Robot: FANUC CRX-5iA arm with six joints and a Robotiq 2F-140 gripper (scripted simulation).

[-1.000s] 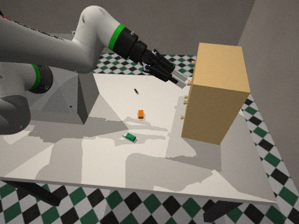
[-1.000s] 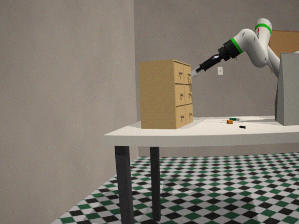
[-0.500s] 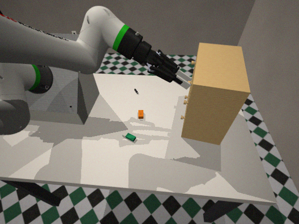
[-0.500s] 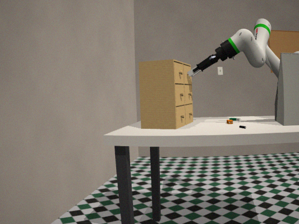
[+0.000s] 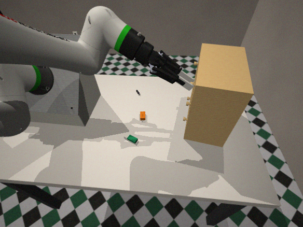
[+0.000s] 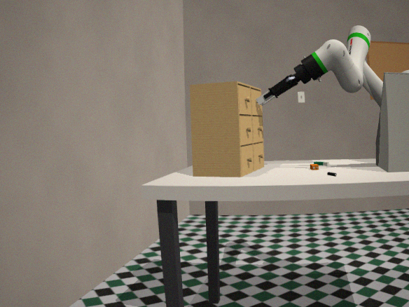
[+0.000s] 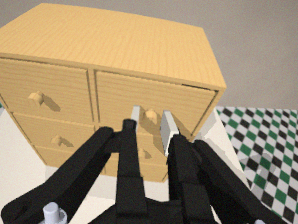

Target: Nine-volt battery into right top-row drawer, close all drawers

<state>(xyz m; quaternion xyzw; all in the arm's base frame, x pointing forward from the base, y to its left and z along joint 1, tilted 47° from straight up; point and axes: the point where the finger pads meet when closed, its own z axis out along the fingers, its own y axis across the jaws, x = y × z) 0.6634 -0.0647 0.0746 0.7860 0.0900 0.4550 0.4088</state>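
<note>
Chest (image 5: 223, 68) (image 6: 215, 130) (image 7: 112, 42) on table (image 5: 104, 166) (image 6: 280, 190) (image 7: 227, 150)

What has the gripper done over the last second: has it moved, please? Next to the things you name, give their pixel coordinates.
Yes, the gripper (image 5: 187, 80) (image 6: 260, 100) (image 7: 150, 117) has moved toward the chest (image 5: 223, 68) (image 6: 215, 130) (image 7: 125, 40); in the exterior view, its fingertips are closer to the drawer fronts.
</note>
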